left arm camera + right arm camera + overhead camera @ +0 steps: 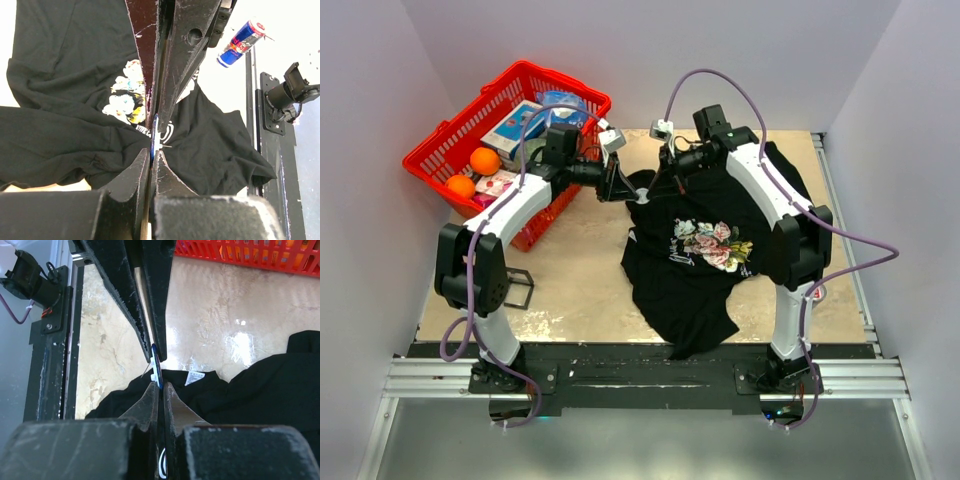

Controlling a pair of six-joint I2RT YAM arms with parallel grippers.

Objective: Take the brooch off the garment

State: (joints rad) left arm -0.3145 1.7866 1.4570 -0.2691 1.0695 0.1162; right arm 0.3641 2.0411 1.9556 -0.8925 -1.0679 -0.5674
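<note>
Left gripper (pixel 154 154): pressed together on the blue brooch (pixel 155 134), seen edge-on in the air above the black T-shirt (pixel 685 285).
Right gripper (pixel 161 388): pinched shut on the same brooch from the opposite side.
Progress: brooch gripped, already off the fabric.

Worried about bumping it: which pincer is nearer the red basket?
Left. The left pincer is just right of the red basket, in the air above the T-shirt's edge; the right pincer meets it there from the far side.
</note>
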